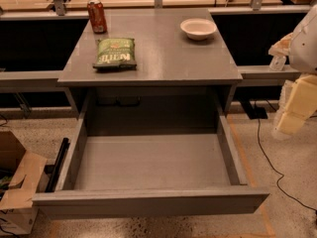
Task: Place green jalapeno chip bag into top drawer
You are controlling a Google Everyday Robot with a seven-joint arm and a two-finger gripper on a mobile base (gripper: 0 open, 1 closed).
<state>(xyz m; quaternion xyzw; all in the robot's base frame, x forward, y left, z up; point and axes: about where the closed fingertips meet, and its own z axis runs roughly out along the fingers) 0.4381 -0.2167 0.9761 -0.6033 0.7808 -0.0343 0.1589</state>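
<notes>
**Chip bag on the table, drawer pulled open**

The green chip bag lies flat on the grey table, toward its front left corner with the white lettering up. It is well to the left of my gripper and apart from it. Just behind the bag, farther still from my gripper, a red can stands upright. A white bowl sits on the back right of the table, the tabletop thing nearest my gripper. Under the tabletop the drawer is pulled out, down and left of my gripper, its flat grey bottom showing. My gripper hangs off the table's right side, at the edge of view. It is open. A cardboard box sits on the floor far to the left, beyond the drawer.
</notes>
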